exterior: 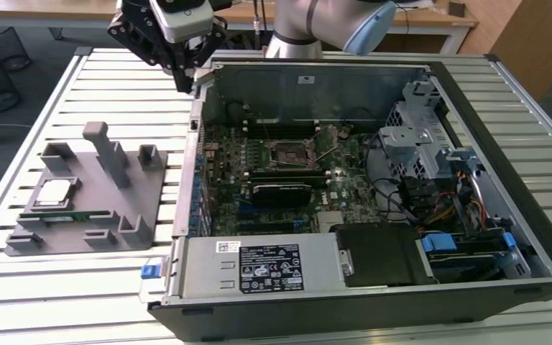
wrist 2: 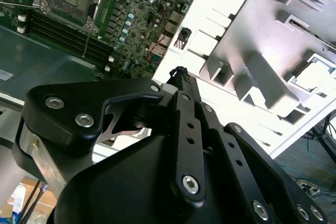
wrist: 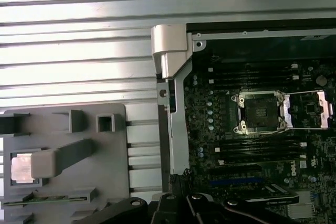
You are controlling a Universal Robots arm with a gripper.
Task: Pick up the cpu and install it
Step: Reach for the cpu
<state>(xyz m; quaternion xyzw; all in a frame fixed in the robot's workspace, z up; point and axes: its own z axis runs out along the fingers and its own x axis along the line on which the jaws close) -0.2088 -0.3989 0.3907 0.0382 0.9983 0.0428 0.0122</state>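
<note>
The cpu (exterior: 55, 192), a pale silver square, lies flat in a recess of the grey fixture (exterior: 113, 233) at the exterior view's left. In the first wrist view the cpu (wrist: 20, 169) is partly hidden behind a tall fixture post. My gripper (exterior: 184, 75) hangs above the far left corner of the open computer case, well away from the cpu. Its fingers meet at the tip (wrist 2: 178, 73) with nothing between them. The motherboard's cpu socket (exterior: 287, 152) stands open and bare, with its metal load plate (wrist: 310, 109) swung aside next to the socket (wrist: 261, 113).
A green memory stick (exterior: 60, 214) sits in the fixture just in front of the cpu. Upright fixture posts (exterior: 108, 154) rise near it. The case walls (exterior: 305, 77), the drive cage (exterior: 420, 140) and cables (exterior: 448, 208) surround the motherboard. Everything rests on a slatted metal table (exterior: 84, 287).
</note>
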